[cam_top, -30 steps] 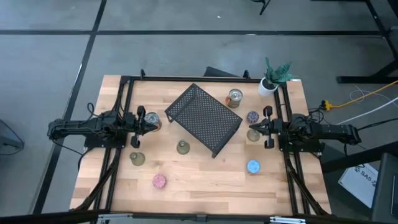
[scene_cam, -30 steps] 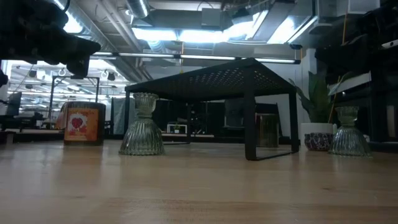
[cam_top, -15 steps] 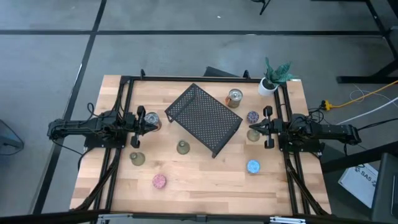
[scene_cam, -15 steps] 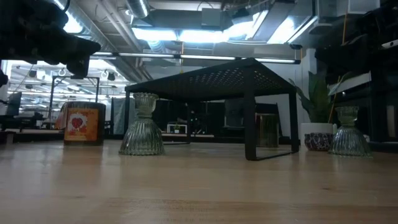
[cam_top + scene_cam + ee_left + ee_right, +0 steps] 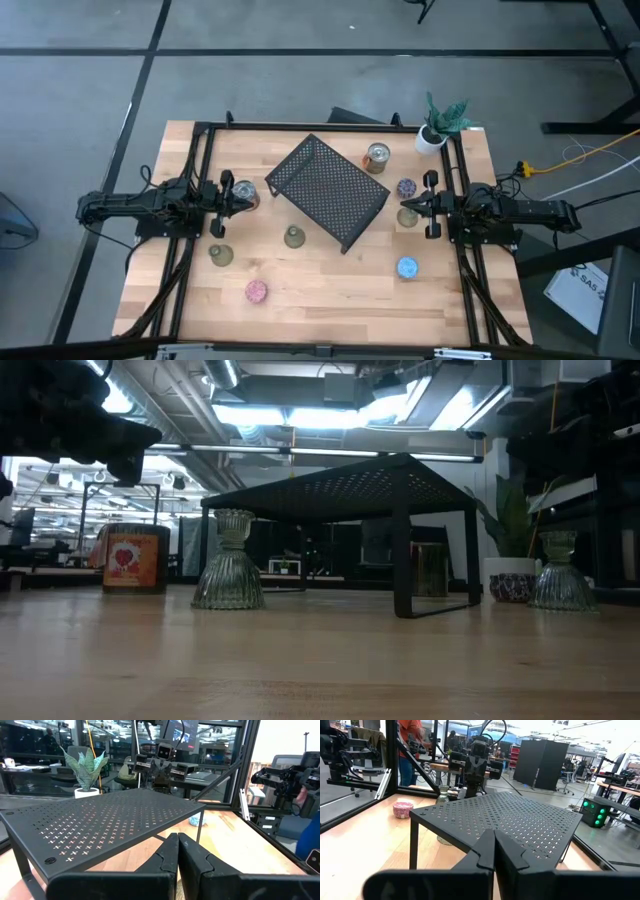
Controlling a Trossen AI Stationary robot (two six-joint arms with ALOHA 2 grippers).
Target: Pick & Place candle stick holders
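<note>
Six candle stick holders (image 5: 407,267) (three olive-green), one mesh rack (image 5: 328,190), two cans (image 5: 377,157), one potted plant (image 5: 436,130).

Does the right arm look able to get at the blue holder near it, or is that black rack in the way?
Probably yes. The blue holder stands on bare wood just beside the right gripper, which is shut and empty. The black rack sits off toward the table's middle, not between them.

**Room and Surroundings**

Grey concrete floor (image 5: 300,90) crossed by dark seam lines. Light wooden surface (image 5: 330,285) bordered by a black metal frame (image 5: 200,150). Yellow cable (image 5: 560,165) lying on the floor beside the surface. Ceiling with exposed ducts (image 5: 160,405) and bright strip lights (image 5: 270,415). Further off: black partition (image 5: 542,762), workbenches, office chair (image 5: 287,767).
</note>
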